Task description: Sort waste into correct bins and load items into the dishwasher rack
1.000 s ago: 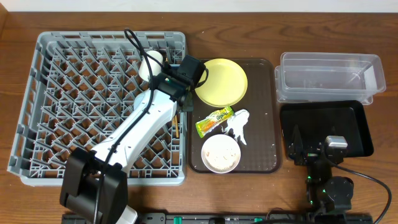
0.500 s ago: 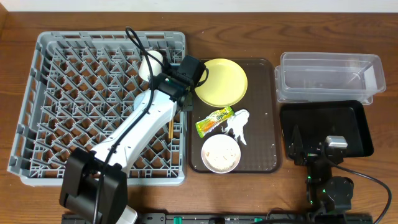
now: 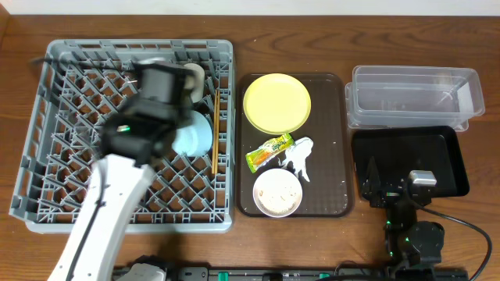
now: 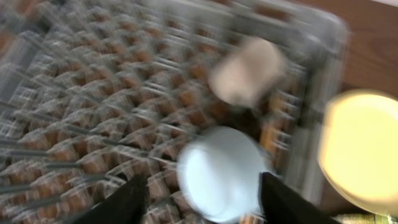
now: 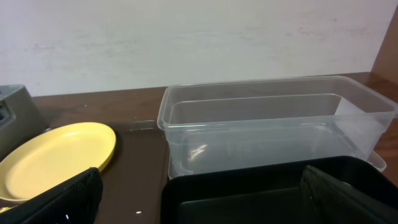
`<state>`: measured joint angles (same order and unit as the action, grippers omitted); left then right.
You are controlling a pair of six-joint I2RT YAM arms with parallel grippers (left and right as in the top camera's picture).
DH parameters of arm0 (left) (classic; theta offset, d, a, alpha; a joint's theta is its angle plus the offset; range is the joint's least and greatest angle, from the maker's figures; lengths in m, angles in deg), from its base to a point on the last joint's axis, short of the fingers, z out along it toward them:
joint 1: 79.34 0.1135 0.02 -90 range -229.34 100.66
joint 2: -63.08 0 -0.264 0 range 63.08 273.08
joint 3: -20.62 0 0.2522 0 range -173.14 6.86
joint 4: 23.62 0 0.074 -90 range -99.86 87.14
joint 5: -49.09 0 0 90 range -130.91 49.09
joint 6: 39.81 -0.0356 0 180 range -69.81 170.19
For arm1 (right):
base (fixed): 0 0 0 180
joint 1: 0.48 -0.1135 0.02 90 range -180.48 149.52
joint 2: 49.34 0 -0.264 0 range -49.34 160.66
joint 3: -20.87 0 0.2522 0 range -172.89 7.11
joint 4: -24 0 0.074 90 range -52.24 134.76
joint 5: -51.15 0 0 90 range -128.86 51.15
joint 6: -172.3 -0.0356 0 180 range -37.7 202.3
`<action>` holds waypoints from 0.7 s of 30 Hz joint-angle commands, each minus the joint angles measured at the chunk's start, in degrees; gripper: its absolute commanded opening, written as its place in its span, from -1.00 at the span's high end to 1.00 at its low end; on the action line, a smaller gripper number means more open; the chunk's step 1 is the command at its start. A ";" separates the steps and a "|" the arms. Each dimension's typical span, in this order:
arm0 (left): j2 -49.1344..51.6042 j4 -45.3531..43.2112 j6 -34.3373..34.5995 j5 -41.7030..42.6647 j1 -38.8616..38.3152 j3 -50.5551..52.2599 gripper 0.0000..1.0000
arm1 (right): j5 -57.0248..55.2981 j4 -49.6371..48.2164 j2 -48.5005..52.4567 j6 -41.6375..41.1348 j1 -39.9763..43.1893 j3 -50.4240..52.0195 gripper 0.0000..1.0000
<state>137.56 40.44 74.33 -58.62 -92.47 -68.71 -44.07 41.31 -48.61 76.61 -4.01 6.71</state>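
- In the grey rack: light blue bowl, cream cup, chopsticks.
- On the brown tray right of the rack: yellow plate, wrapper, tissue, white bowl.
- The left gripper and right gripper gape wide.

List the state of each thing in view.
light blue bowl, in dishwasher rack
cream cup, in rack
chopsticks, in rack
yellow plate, on brown tray
snack wrapper, on tray
tissue, on tray
small white bowl, on tray, holding crumbs
clear tub, empty
black tray, empty
left gripper, open
right gripper, open
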 commanded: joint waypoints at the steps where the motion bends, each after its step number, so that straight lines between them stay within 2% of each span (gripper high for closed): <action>1: -1.55 2.08 -0.46 -1.20 6.34 -0.90 -0.59 | -0.26 0.11 -0.07 -0.72 0.24 0.09 -0.98; 5: -1.51 4.09 -0.48 -1.20 11.21 -0.90 -0.63 | 9.22 0.39 -0.07 -0.72 0.24 0.09 -0.99; 6: -1.51 4.09 -0.48 -1.20 11.82 -0.90 -0.72 | 12.57 0.09 -0.07 -0.76 0.24 0.09 -0.98; 12: -1.51 4.09 -0.48 -1.20 12.63 -0.90 -0.74 | 24.72 -2.69 -0.07 -4.11 0.24 0.07 -0.98; 17: -1.51 4.09 -0.48 -1.20 12.63 -0.90 -0.76 | 25.64 -0.79 0.00 -5.03 0.24 -3.06 -0.99; 21: -1.51 4.09 -0.48 -1.20 12.63 -0.90 -0.78 | 23.65 7.41 2.93 -4.98 0.24 -12.61 -0.98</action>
<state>136.16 44.20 74.15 -59.28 -80.10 -68.71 -20.62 46.71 -47.50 72.74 -4.01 1.53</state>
